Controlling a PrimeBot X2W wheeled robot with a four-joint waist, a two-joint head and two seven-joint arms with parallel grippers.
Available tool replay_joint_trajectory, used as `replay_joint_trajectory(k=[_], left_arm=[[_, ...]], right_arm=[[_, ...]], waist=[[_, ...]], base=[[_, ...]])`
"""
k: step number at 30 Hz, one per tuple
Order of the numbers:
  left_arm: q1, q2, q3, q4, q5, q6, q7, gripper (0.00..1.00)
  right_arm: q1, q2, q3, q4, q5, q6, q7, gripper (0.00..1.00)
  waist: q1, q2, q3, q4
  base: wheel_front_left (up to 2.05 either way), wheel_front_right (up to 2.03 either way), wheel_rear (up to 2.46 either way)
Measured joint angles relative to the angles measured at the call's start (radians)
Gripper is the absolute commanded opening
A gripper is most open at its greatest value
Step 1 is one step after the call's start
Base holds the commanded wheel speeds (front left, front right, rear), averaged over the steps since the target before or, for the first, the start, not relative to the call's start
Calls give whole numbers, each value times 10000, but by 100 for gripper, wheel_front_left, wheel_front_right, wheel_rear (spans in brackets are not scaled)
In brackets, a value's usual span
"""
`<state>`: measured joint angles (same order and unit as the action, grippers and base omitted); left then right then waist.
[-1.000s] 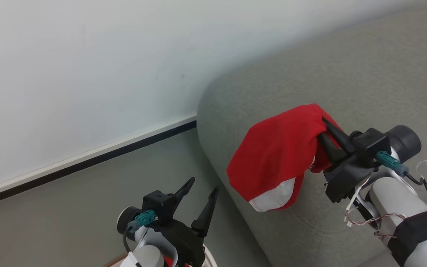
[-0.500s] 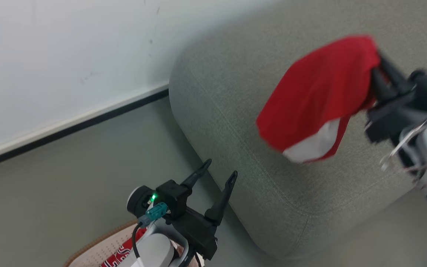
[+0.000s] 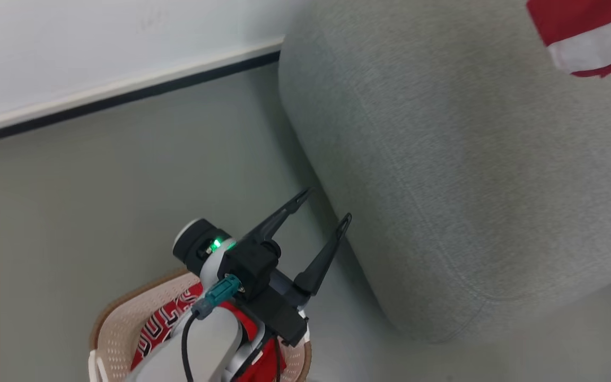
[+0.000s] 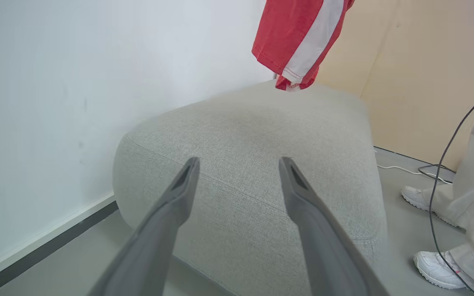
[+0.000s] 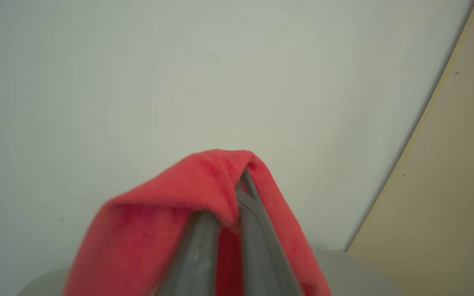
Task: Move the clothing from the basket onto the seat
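A red garment with white trim (image 3: 584,26) hangs above the grey seat (image 3: 470,175) at the head view's top right corner. My right gripper (image 5: 239,185) is shut on this clothing (image 5: 204,185), which drapes over both fingers. From the left wrist the same red garment (image 4: 298,39) dangles over the seat (image 4: 253,164). The left gripper (image 3: 324,207) stands open and empty beside the seat's near corner, above the basket (image 3: 120,329). A red jersey with lettering (image 3: 159,321) lies in the basket, partly hidden by my left arm.
A white wall with a dark baseboard (image 3: 125,98) runs behind the grey floor. A person's legs in pale trousers and white shoes (image 4: 438,269) stand right of the seat, with a dark cable (image 4: 451,144) hanging and a beige panel (image 4: 422,70) behind.
The head camera has tilted down and swung, bringing the basket into view. The red garment in my right gripper has risen toward the picture's top right corner. The left gripper stays open.
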<state>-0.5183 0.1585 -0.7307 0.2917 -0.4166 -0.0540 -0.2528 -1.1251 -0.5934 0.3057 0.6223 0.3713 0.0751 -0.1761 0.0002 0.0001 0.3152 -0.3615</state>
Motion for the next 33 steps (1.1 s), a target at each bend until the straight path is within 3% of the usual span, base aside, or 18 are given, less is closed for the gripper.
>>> replay_joint_trajectory(k=[7,11,21,30,31,32,33], left_arm=[[-571,500,-8,-995,485,-63,54,100],[-721,784,21,-1480,642,-54,215,100],[-1039,1465,157,-2150,1122,71,552,100],[-1151,1668,263,-2140,1204,102,591,100],[-1151,1670,267,-2121,1204,102,591,100],[-1151,1664,267,-2100,1204,102,591,100],[-1151,1653,267,-2079,1204,104,589,100]], right_arm=[[-674,-153,-303,694,69,-261,180,0],[-797,-38,-462,1114,188,-571,176,0],[-496,1668,-58,2380,345,-729,-79,0],[-270,2274,245,3221,339,-660,-430,1],[-268,2288,268,3285,330,-640,-470,22],[-268,2284,299,3348,318,-614,-493,67],[-260,2276,345,3411,263,-593,-518,100]], waist=[[0,0,958,659],[0,0,1559,913],[0,1,3060,1087],[-1,0,3678,830],[-2,0,3677,788],[-2,0,3661,757],[-2,0,3630,736]], base=[[0,0,0],[0,0,0],[0,0,0],[0,0,0],[0,0,0],[0,0,0],[0,0,0]])
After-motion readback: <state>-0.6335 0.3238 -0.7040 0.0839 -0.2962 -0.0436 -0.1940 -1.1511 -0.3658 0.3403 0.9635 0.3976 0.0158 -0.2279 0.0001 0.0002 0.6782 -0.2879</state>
